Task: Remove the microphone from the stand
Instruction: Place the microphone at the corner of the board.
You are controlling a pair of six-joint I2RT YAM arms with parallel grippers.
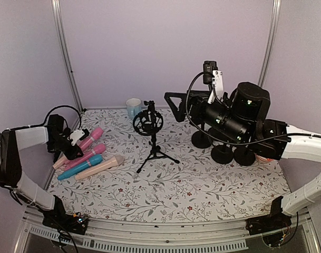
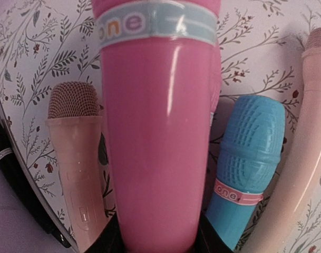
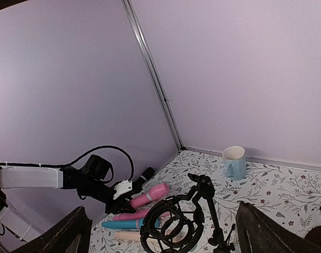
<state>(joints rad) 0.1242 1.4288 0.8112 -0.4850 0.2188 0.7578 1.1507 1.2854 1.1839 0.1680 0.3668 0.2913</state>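
1. Desk (image 1: pixel 202 190): floral cover, carries all items.
2. Right arm (image 1: pixel 239 113): raised over the far right area. Right claw (image 1: pixel 175 104) is released, fingers spread wide w/ nothing between them. It points toward the stand from the right and is apart from it. Judged reason: parked clear, wrist cam aimed at the work zone.
3. Left arm (image 1: pixel 28 138): reaches in low from the left edge. Left claw (image 1: pixel 70 143) is clenched on the pink mic (image 1: pixel 90 138), gripping the handle end, head pointing away to the right and far.
4. Stand (image 1: pixel 155 150): tripod, upright, approx. desk centre. Shock mount (image 1: pixel 147 123) on top is an empty ring w/ no mic in it. Judged: removal step is done, set-down remains.
5. Task item pos.: the pink mic sits between the left claw's fingers at the left side of the desk, well apart from the stand. It lies low over the spare mics. Contact w/ the desk cannot be told.
6. Spare mics, just near of the held one: blue mic (image 1: pixel 80 167) and beige mic (image 1: pixel 101 166), lying roughly parallel. Judged reason for hold pos.: claw brings the pink mic to this group for drop-off.
7. Mug (image 1: pixel 133 107): far side, just left of the shock mount, not involved.
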